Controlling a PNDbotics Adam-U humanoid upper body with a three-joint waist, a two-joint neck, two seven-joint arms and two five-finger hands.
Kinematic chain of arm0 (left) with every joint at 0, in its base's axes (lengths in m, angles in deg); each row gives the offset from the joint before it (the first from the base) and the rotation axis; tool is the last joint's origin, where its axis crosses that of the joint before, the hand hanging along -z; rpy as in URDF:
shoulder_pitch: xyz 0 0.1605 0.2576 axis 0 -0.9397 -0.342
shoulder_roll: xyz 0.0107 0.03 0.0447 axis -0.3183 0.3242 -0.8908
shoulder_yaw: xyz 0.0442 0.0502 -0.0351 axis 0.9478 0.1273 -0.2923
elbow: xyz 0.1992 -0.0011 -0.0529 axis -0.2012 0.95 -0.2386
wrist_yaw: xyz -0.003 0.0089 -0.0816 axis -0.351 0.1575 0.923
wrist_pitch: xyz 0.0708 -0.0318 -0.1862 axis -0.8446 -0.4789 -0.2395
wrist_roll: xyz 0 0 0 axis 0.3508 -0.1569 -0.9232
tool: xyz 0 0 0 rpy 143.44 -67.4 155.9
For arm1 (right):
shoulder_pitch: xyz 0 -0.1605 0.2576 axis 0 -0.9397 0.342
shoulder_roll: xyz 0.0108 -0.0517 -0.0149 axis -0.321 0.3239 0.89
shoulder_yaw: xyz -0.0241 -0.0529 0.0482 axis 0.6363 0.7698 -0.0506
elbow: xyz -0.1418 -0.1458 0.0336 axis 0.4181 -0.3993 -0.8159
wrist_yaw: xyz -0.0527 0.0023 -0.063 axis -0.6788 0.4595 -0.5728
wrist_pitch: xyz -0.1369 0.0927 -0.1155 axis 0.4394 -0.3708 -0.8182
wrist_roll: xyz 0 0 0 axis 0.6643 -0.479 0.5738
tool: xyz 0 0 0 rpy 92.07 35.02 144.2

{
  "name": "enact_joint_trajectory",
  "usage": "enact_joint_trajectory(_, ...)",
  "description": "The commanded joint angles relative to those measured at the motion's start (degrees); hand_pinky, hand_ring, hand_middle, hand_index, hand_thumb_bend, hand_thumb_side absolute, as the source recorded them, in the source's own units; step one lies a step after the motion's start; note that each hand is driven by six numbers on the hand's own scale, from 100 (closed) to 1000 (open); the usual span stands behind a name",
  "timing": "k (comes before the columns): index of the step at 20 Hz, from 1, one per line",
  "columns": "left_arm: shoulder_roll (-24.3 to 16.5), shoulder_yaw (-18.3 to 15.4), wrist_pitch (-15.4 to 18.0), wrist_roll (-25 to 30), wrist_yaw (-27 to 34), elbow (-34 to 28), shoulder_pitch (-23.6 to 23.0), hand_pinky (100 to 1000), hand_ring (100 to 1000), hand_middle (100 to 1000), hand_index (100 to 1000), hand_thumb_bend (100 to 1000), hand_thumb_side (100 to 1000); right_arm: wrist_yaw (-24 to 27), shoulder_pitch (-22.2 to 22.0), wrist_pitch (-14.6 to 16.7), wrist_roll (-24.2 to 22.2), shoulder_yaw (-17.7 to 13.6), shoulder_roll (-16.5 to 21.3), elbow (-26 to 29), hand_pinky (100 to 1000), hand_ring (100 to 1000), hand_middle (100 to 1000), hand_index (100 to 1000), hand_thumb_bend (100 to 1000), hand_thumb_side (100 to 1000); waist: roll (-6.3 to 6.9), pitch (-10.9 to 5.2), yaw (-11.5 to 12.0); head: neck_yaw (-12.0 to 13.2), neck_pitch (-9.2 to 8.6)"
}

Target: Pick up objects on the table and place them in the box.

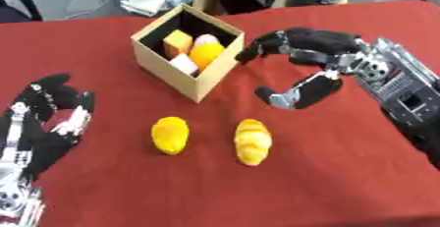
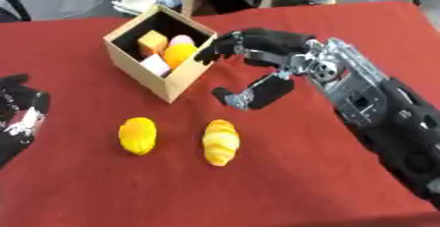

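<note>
2 objects are left on the red table: a yellow lemon-like piece and, just beside it to the right, a croissant, both lying in front of the cardboard box. The box already holds an orange cube, an orange round piece, a pink piece and a pale block. The right hand hovers beside the box's right wall, fingers and thumb spread apart with nothing between them, above and behind the croissant. The left hand rests with relaxed fingers at the lower left. The step in hand looks like the reach for the next pick. That calls for lowering the right hand towards the croissant and closing around its middle.
</note>
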Motion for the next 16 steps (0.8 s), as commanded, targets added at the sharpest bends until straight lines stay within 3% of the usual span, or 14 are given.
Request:
enact_joint_trajectory(1,-1.0,-0.4,0.1,-0.1,-0.2,-0.8,0.3,666,572,551,763,408,360,-4.3,0.1,2.5,-1.3,0.7,-0.9,-2.0,777,822,792,909,173,460,-0.59,-0.48,0.1,-0.2,-0.62)
enact_joint_trajectory(6,-0.9,-0.3,0.1,0.0,-0.2,-0.8,0.3,667,571,551,764,409,361,-10.1,-0.7,6.8,-1.2,1.9,-3.0,-7.5,787,828,801,906,216,397,-0.49,-0.45,0.2,-0.3,-0.73)
enact_joint_trajectory(12,-0.8,-0.2,0.1,0.2,-0.3,-0.7,0.3,667,571,551,764,409,363,-14.4,-0.6,10.4,-1.2,2.7,-3.6,-9.4,799,831,807,883,245,347,-0.52,-0.36,0.3,-0.4,-0.72)
enact_joint_trajectory(16,-0.8,-0.2,0.0,0.3,-0.3,-0.7,0.2,667,571,552,765,409,364,-17.2,-0.4,12.0,-1.0,2.8,-3.5,-9.5,802,827,801,765,218,281,-0.61,-0.38,0.4,-0.4,-0.74)
